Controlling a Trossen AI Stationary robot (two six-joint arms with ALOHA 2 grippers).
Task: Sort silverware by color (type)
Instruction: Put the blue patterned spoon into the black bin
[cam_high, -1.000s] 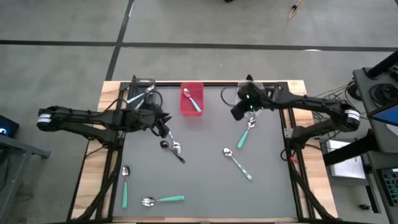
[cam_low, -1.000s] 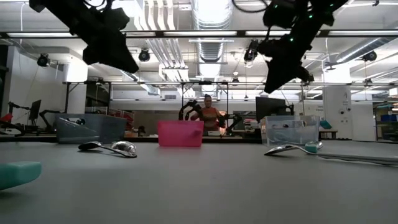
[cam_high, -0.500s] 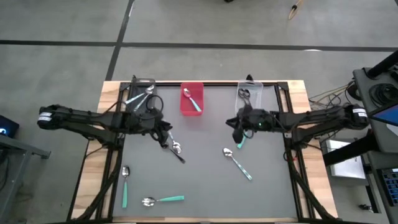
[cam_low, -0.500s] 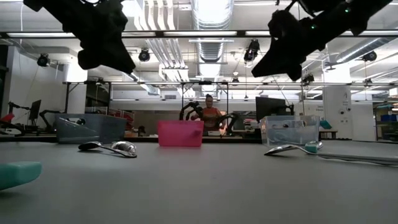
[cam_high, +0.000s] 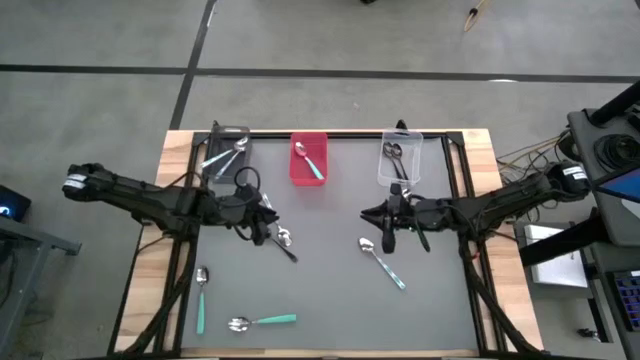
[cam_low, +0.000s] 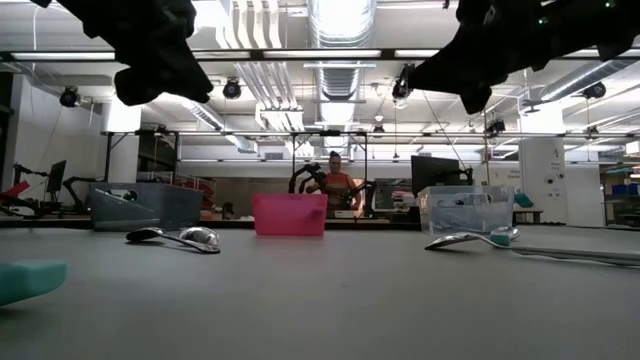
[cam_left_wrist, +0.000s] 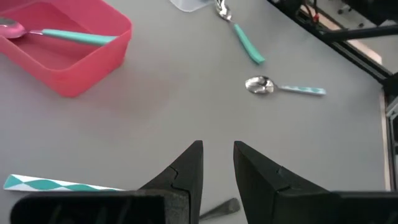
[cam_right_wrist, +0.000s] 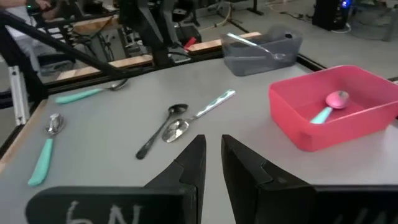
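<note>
My left gripper (cam_high: 264, 224) hangs above the table left of centre, open by a small gap (cam_left_wrist: 217, 152), nothing between its fingers. Just beside it a black spoon (cam_right_wrist: 158, 132) and a patterned-handled spoon (cam_right_wrist: 200, 114) lie crossed flat on the table. My right gripper (cam_high: 373, 215) hangs right of centre, pointing toward the left arm, with a narrow empty gap (cam_right_wrist: 213, 149). A teal spoon (cam_left_wrist: 240, 37) lies partly under it, and a patterned one (cam_high: 382, 262) lies nearer the front. Two more teal spoons (cam_high: 200, 296) (cam_high: 264, 321) lie near the front left.
Three bins stand along the far edge. The grey bin (cam_high: 224, 152) holds spoons, the red bin (cam_high: 308, 172) holds a teal spoon (cam_left_wrist: 59, 34), and the clear bin (cam_high: 402, 170) holds two black spoons (cam_high: 394, 153). A person shows far behind the table in the low view.
My right gripper has swung from over the clear bin toward the near edge and the table's middle. It rose a little and tipped from pointing down to nearly level. My left gripper has shifted slightly toward the near edge and rolled. No spoon has moved.
</note>
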